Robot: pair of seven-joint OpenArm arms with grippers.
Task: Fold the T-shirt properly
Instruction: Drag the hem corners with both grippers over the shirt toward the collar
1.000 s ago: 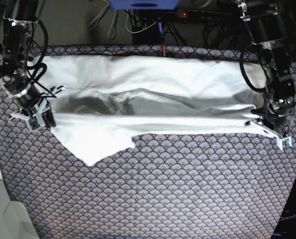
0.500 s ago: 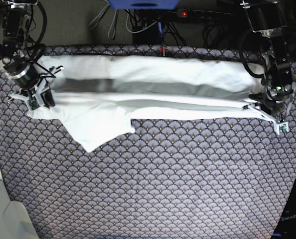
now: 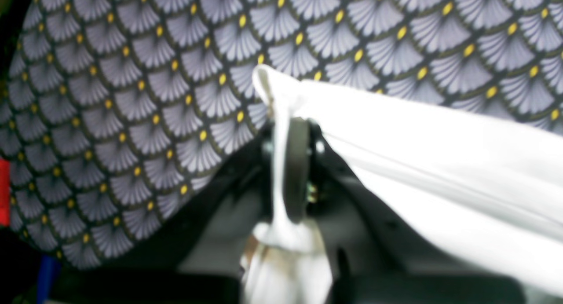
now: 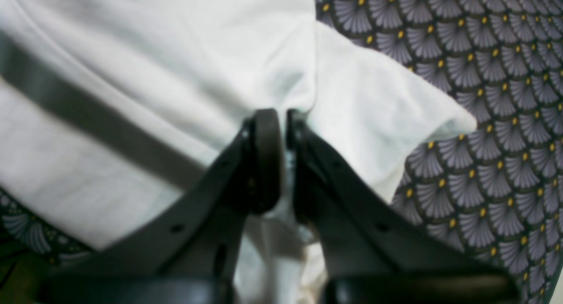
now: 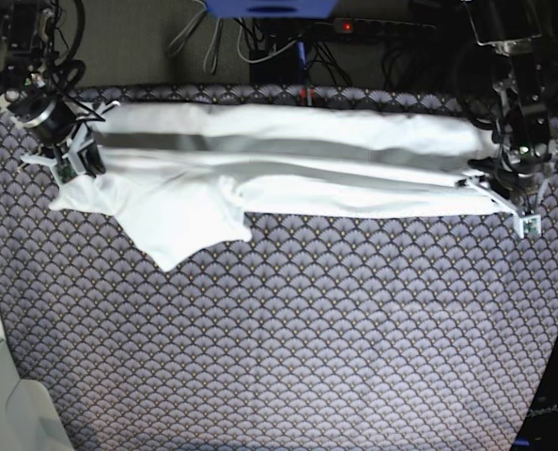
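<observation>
T-shirt (image 5: 288, 164) lies stretched sideways across the far part of the table (image 5: 307, 338), folded lengthwise into a long band w/ a grey shadowed crease along it. One sleeve (image 5: 180, 230) hangs toward the near side at base view's left, flat on the patterned cloth. Right gripper (image 5: 72, 160), at base view's left, is clamped on the shirt edge by that sleeve; wrist cam shows both pads pinched together w/ white cloth (image 4: 167, 62) squeezed between. Left gripper (image 5: 514, 211), at base view's right, is closed on the opposite end; wrist cam shows a corner of fabric (image 3: 272, 88) sticking up past the pads. Behind the table: cables (image 5: 241, 47), a power strip (image 5: 392, 28) w/ red light, a blue object (image 5: 270, 7). Near half of table bears only the scallop pattern.
</observation>
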